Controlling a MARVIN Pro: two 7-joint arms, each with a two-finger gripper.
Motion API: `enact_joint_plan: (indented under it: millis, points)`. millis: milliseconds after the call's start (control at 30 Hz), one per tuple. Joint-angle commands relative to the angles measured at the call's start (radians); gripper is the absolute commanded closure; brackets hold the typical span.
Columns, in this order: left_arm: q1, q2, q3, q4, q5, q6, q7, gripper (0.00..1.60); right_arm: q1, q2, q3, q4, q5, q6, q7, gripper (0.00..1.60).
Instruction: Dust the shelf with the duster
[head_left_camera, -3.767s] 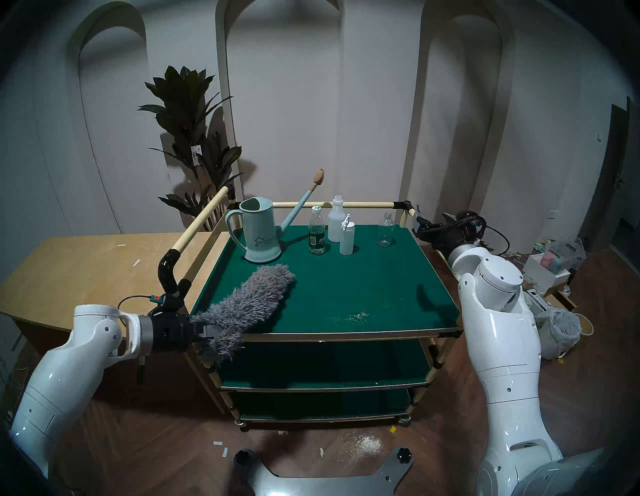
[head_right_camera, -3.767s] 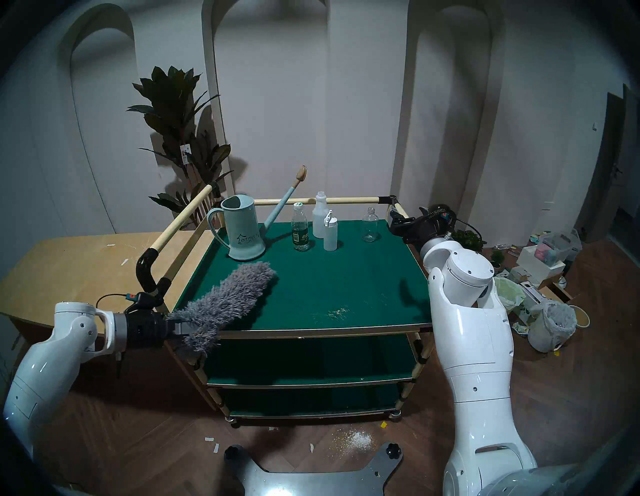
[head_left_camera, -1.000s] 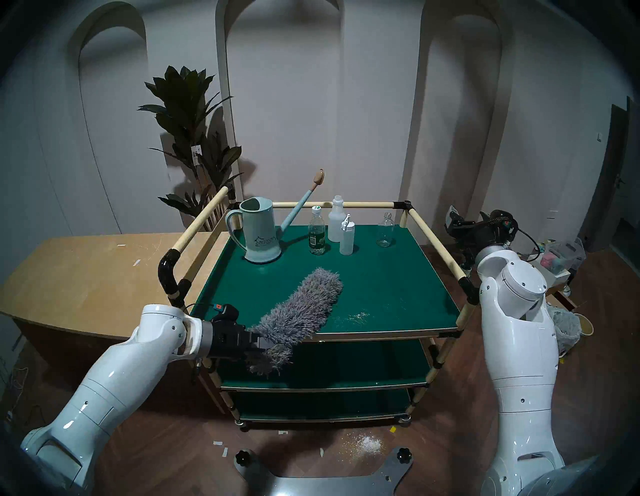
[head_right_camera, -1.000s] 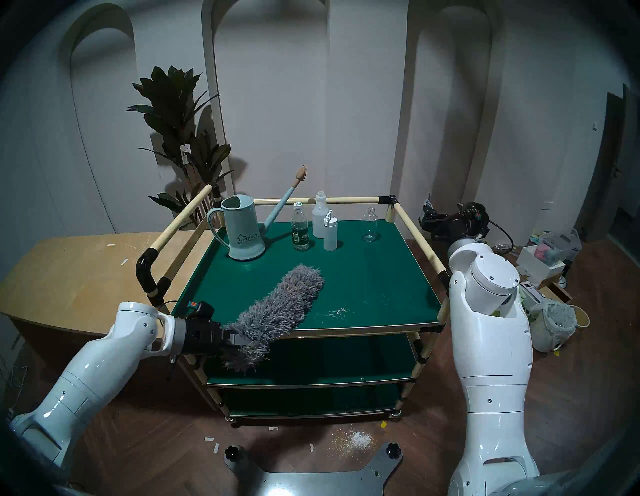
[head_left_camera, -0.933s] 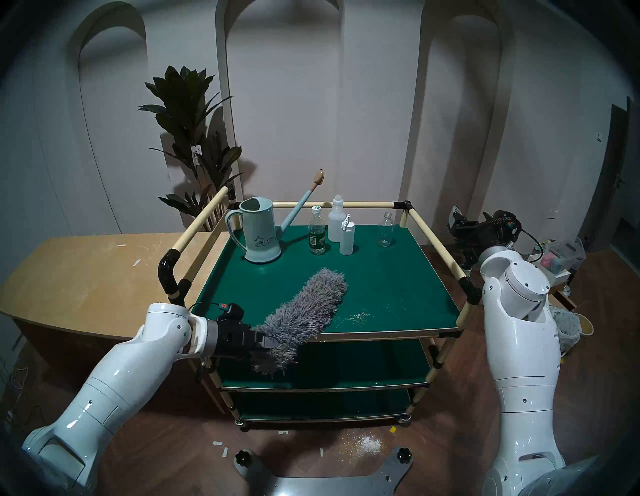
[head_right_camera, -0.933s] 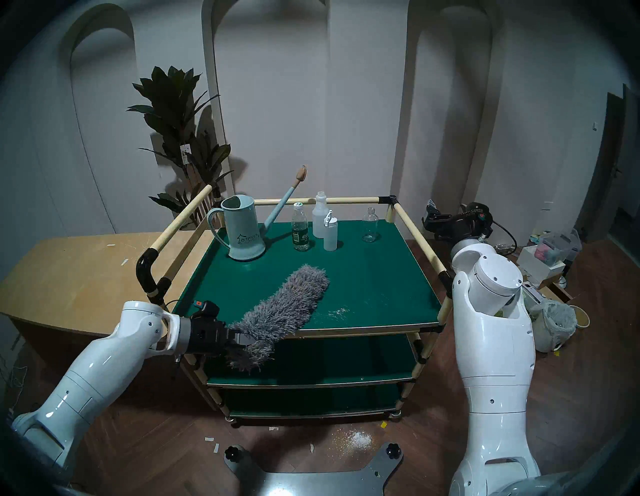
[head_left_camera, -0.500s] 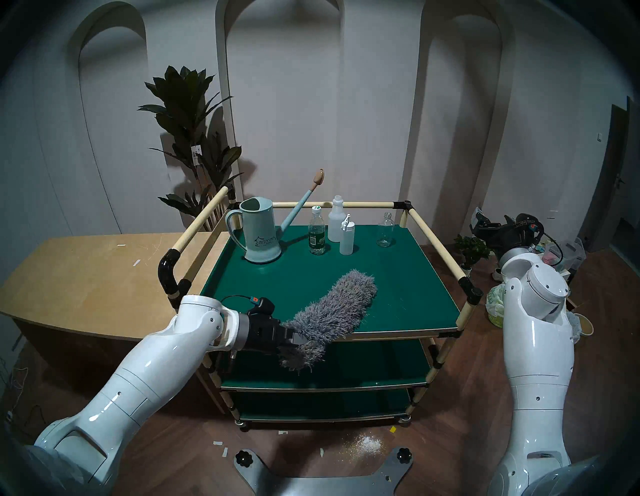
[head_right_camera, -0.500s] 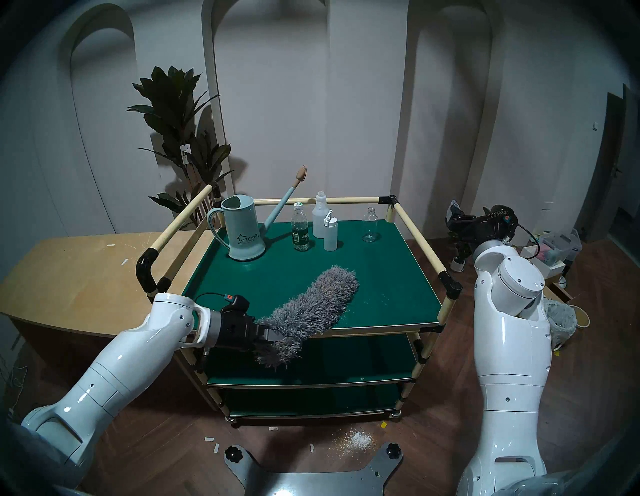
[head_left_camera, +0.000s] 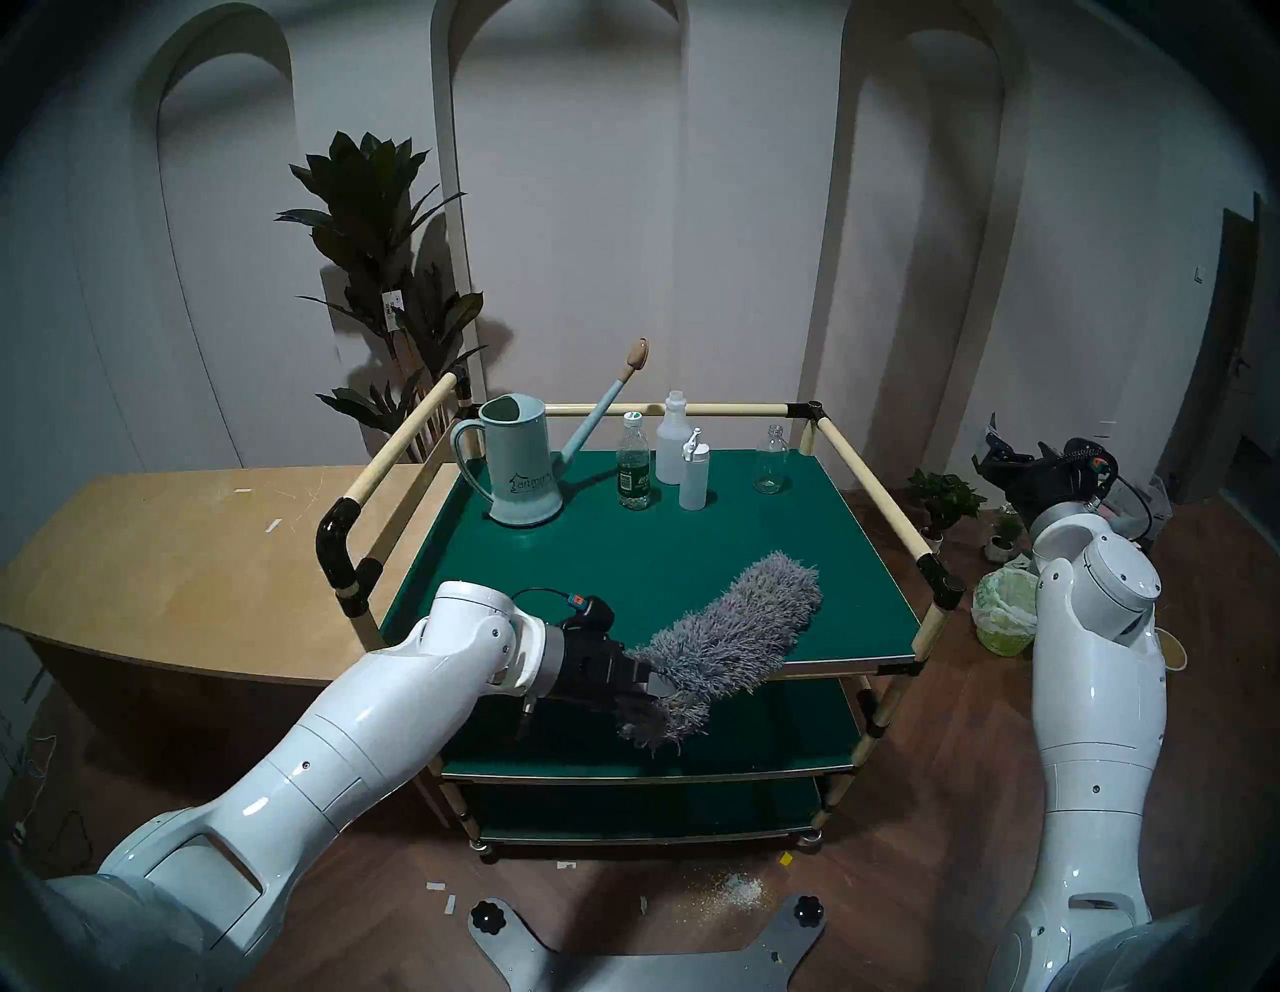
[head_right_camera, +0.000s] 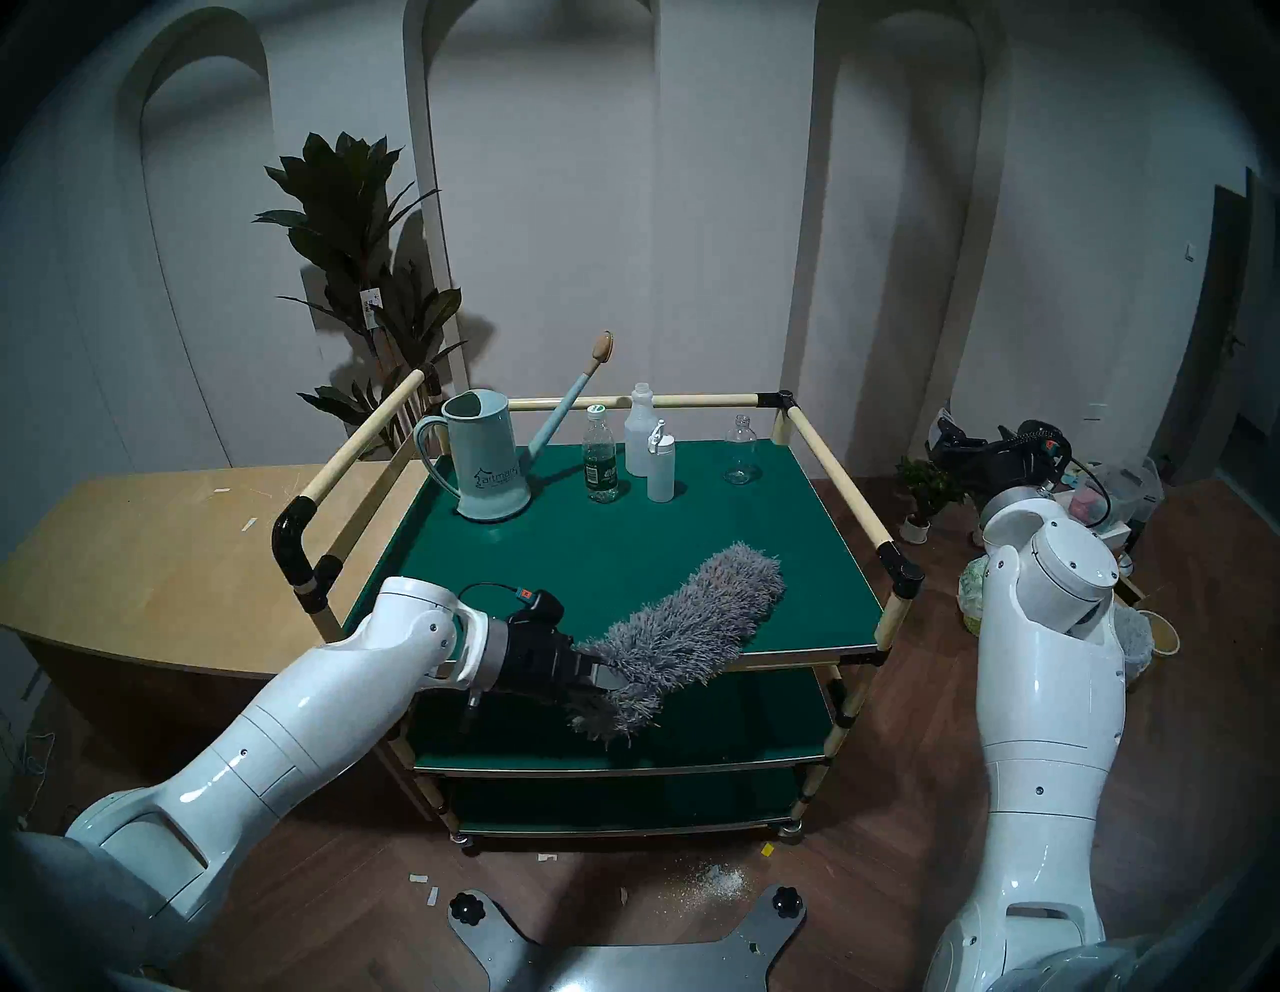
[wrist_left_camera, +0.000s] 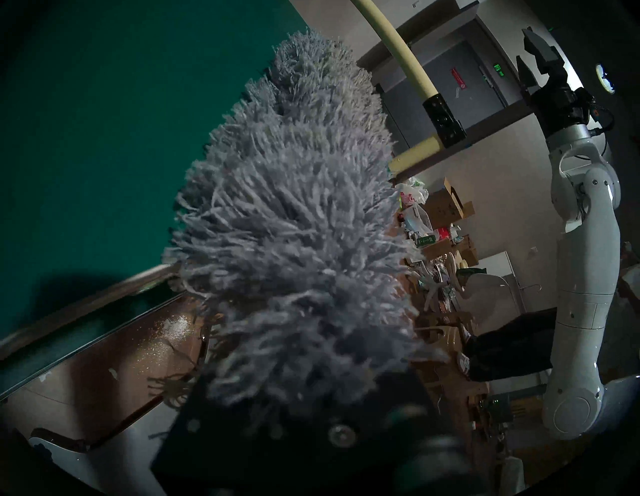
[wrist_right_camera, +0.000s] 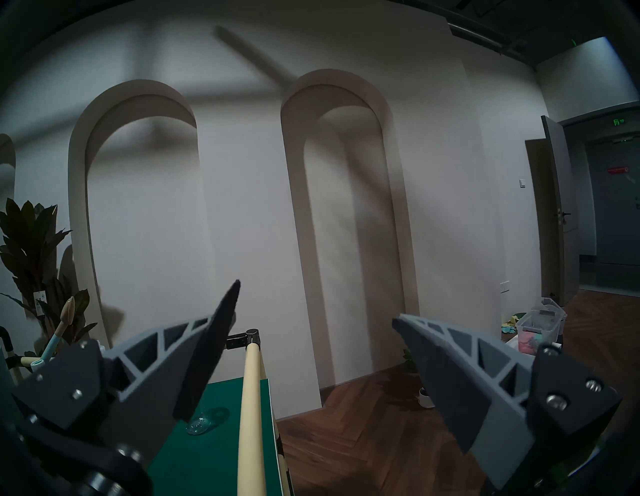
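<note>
The shelf (head_left_camera: 623, 547) is the top dark-green tier of the cart, railed by cream tubes. The grey fluffy duster (head_left_camera: 734, 630) lies slanted on its front right part, tip pointing toward the right rail, handle end hanging over the front edge. My left gripper (head_left_camera: 647, 686) is shut on the duster's handle end just in front of the shelf edge; the handle itself is hidden by strands. In the left wrist view the duster (wrist_left_camera: 294, 207) fills the middle over the shelf (wrist_left_camera: 86, 138). My right gripper (head_left_camera: 997, 454) is open and empty, out to the right of the cart.
A pale blue watering can (head_left_camera: 519, 471), a green-label bottle (head_left_camera: 634, 467), two white bottles (head_left_camera: 682, 457) and a small glass bottle (head_left_camera: 770, 464) stand along the back. A wooden counter (head_left_camera: 173, 540) adjoins the left. Potted plants (head_left_camera: 945, 499) and a bin bag (head_left_camera: 1004, 613) are on the floor right. White powder (head_left_camera: 734, 893) lies on the floor.
My left arm has swept the duster rightward along the shelf's front, over the pale crumbs, which no longer show. My right arm has swung away to the right of the cart.
</note>
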Motion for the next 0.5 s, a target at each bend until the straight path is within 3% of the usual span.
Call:
enact_joint_plan:
  millis: [0,467]
  points:
    - [-0.082,-0.046,0.061,0.023,-0.032,-0.002,-0.057,1.60,0.031,0.028,0.011,0.022,0.002,-0.018,0.015,0.00]
    - [-0.090,-0.024,0.234,0.025,-0.104,-0.002,-0.158,1.60,0.061,0.067,-0.020,0.125,-0.017,-0.055,0.062,0.00]
